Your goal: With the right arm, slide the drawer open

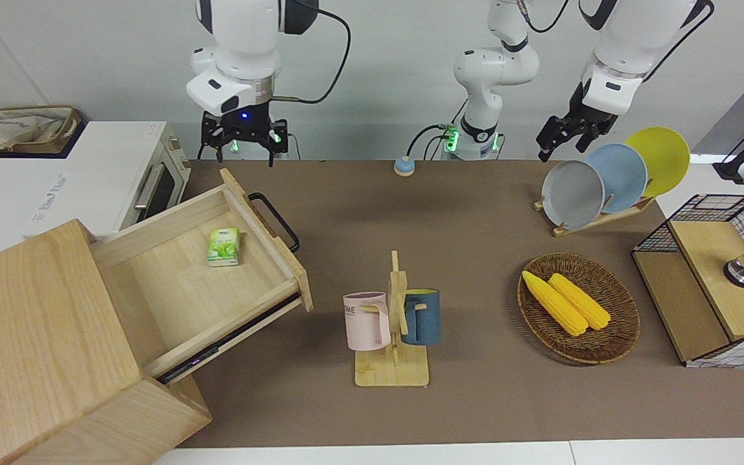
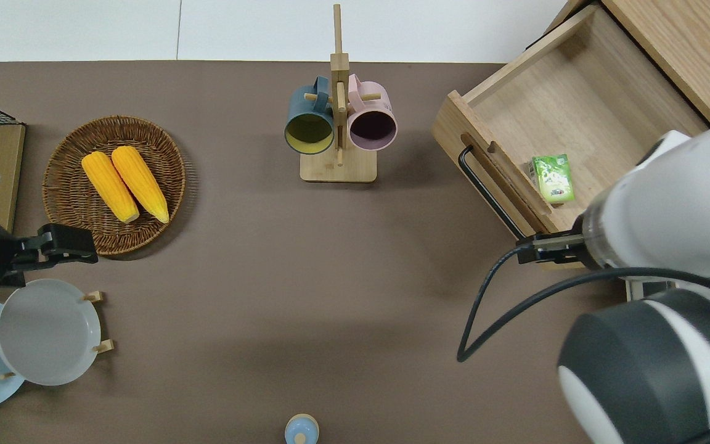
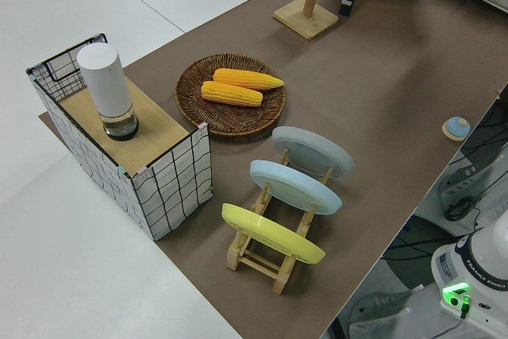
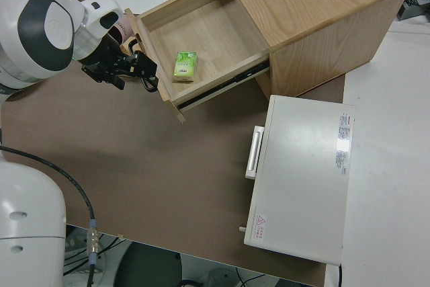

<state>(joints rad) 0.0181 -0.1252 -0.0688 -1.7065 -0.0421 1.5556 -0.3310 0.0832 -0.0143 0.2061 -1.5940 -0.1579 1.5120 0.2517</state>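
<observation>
Drawer: we saw the wide shallow light-wood drawer (image 1: 194, 271) pulled well out of the big pale wooden cabinet (image 1: 42, 336), at the right arm's end of the brown desk (image 1: 462, 245).
Handle: a black metal bar handle (image 1: 275, 221) sat on the drawer's front, with nothing touching it.
Drawer contents: one small green packet (image 1: 223, 246) lay flat on the drawer floor, near the front panel.
Right gripper: the black right gripper (image 1: 243, 139) hung in the air, pointing down, its fingers (image 1: 219, 143) spread apart and holding nothing; the overhead view hid it under the arm's own body.
Left gripper: parked; its fingers stood wide open.
Basket: the round woven wicker basket (image 1: 611, 339) held two yellow corn cobs (image 1: 566, 302) side by side.
Rack: the wooden mug rack (image 1: 394, 361) carried a pink mug (image 1: 367, 321) and a dark blue mug (image 1: 421, 316).
</observation>
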